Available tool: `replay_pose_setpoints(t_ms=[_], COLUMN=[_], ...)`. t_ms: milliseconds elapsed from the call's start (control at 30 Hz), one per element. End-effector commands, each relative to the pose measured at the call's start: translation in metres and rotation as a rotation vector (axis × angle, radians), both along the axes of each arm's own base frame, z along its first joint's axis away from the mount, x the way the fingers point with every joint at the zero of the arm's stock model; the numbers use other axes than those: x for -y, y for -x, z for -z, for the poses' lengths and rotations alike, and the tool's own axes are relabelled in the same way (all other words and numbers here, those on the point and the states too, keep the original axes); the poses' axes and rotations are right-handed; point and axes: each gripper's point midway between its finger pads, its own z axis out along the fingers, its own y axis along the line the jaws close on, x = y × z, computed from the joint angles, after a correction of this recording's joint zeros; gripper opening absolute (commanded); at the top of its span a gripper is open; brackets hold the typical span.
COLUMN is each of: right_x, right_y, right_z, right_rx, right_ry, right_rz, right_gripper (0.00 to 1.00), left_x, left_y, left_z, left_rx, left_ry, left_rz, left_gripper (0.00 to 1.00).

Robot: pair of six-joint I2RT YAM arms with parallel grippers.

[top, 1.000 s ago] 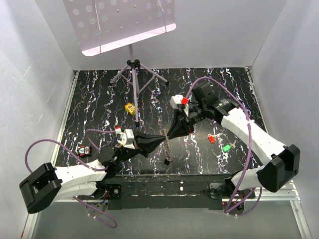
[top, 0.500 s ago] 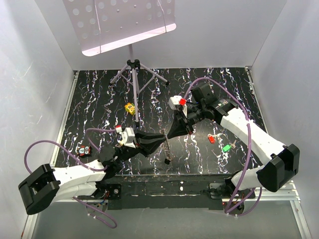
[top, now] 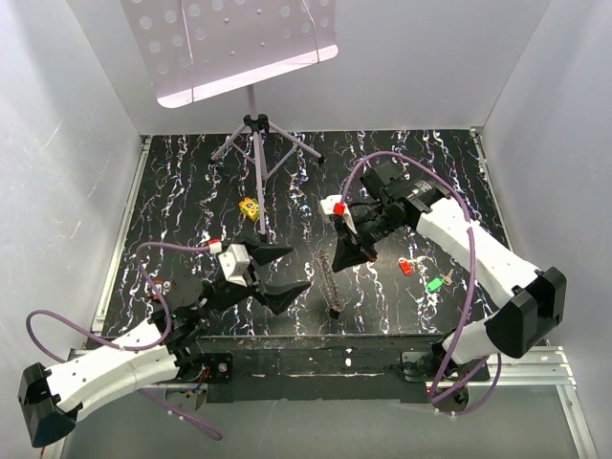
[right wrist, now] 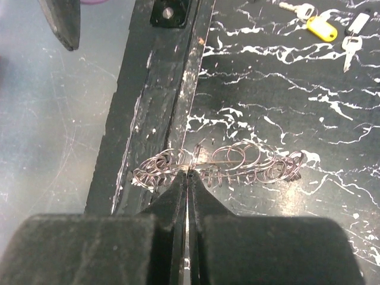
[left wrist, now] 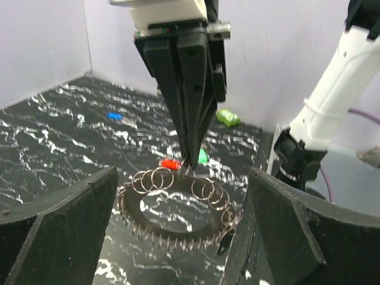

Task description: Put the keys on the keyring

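Steel keyring [right wrist: 237,163] is pinched in your right gripper's [right wrist: 187,172] closed tips; your left gripper [top: 297,268] gapes wide just beside it.

Robot test cell in a lab, not a home or shop. Plain white walls [top: 67,191] box me in on three sides. The work surface is a black, white-veined tabletop [top: 191,182] with a scuffed black rail [top: 550,380] along its near edge. Purple cables [top: 470,287] loop loose off my arms. At the back, a tripod stand [top: 256,143] carries a perforated panel [top: 229,38], brightly lit.
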Motion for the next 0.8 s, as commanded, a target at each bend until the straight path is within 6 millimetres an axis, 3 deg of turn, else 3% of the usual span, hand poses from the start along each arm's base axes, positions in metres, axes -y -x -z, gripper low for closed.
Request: replay_pose_setpoints(t_ms=[0, 300, 367, 667, 767], right_x=[0.006, 0.009, 0.008, 0.007, 0.007], right_y=[0.006, 0.009, 0.01, 0.012, 0.013], right_z=[-0.002, 0.006, 0.006, 0.005, 0.005], right_rx=[0.028, 0.034, 0.035, 0.029, 0.021], right_ry=[0.065, 0.133, 0.133, 0.122, 0.12], right_rz=[-0.058, -0.083, -0.087, -0.094, -0.096], right_gripper=[0.01, 0.01, 0.01, 0.01, 0.01], left_x=[0.013, 0.054, 0.059, 0.07, 0.073], left_y=[0.003, -0.008, -0.013, -0.014, -0.013], left_z=[0.038, 0.045, 0.046, 0.042, 0.044], left_rx=[-0.035, 0.002, 0.002, 0.028, 0.025], left_ry=[-0.251, -0.346, -0.349, -0.302, -0.297], left_rz=[0.067, 0.171, 0.165, 0.192, 0.203], left_gripper=[0.86, 0.64, 0.58, 0.46, 0.37])
